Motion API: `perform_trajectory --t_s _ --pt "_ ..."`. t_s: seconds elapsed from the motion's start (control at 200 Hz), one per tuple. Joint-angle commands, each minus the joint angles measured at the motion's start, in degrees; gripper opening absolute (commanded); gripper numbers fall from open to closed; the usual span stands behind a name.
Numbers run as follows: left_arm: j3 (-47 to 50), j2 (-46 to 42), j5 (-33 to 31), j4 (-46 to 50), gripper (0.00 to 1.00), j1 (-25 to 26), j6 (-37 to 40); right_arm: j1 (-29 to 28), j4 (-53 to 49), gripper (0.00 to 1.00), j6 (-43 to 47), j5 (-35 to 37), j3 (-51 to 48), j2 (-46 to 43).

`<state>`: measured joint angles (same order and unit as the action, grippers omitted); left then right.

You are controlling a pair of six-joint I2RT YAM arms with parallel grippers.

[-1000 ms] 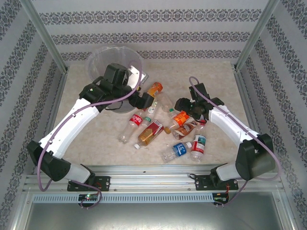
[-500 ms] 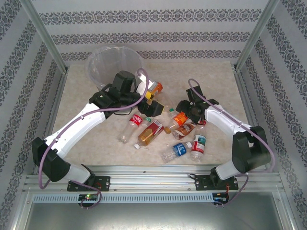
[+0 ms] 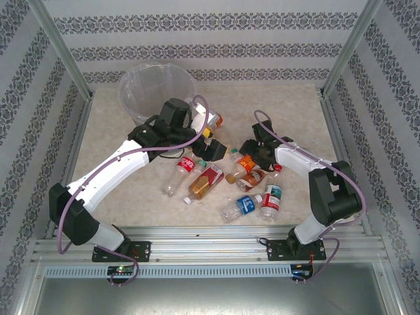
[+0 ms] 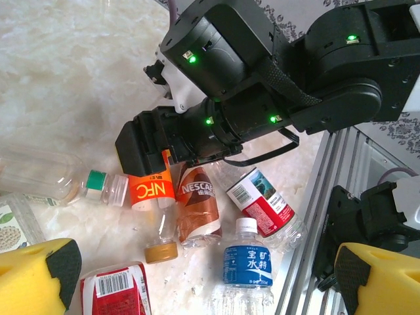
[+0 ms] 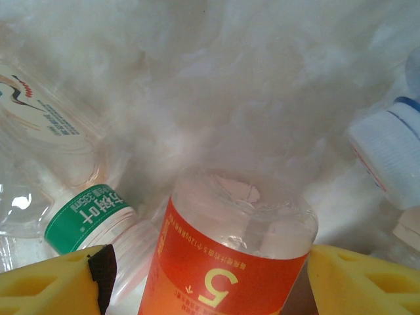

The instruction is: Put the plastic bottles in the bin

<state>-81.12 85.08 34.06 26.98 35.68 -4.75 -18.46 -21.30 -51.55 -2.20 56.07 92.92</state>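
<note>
The bin stands apart from the left gripper, back behind its wrist. The gripper's jaws are spread wide above scattered plastic bottles, with a blue-labelled bottle further toward the front. The right gripper straddles an orange-labelled bottle; whether it pinches the bottle cannot be told. A green-labelled bottle lies just beside.
</note>
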Motion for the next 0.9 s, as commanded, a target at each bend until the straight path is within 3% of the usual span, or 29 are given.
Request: perform_trajectory --t_s 0.0,0.28,0.535,0.894 --pt "-1.58 0.81 -0.35 0.18 1.0 0.88 0.62 0.45 2.02 0.78 -1.42 0.2 -0.58 2.0" --pt "-1.93 1.73 -0.69 0.7 1.0 0.88 0.53 0.48 4.89 0.76 -1.79 -0.08 -0.44 4.66" --pt "-1.99 1.93 -0.64 0.7 1.0 0.89 0.19 0.5 7.17 0.66 -2.25 0.0 -0.97 5.09" --pt "-1.01 2.74 0.6 -2.2 1.0 0.88 -2.89 0.39 10.71 0.56 2.85 1.15 -1.23 -3.98"
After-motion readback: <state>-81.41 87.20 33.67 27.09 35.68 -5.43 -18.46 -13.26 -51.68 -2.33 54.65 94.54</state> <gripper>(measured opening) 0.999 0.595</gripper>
